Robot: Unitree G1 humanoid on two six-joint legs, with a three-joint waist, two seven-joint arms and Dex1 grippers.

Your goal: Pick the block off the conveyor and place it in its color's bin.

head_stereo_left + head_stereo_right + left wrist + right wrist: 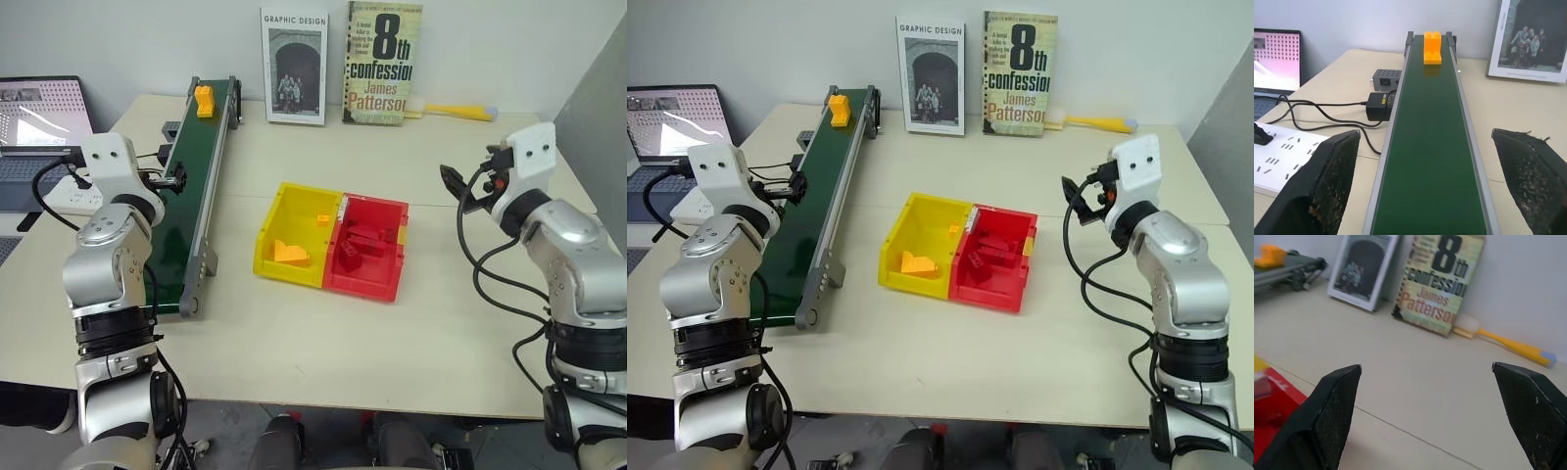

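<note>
Orange-yellow block (1432,47) at the conveyor's (1430,147) far end; both grippers (1430,188) (1437,416) wide, empty.

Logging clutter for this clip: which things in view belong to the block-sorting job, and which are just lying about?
Job:
block, at the conveyor's far end
conveyor
yellow bin
left gripper, open over the belt
red bin

Lying about:
two books
laptop
power strip
yellow brush
</note>
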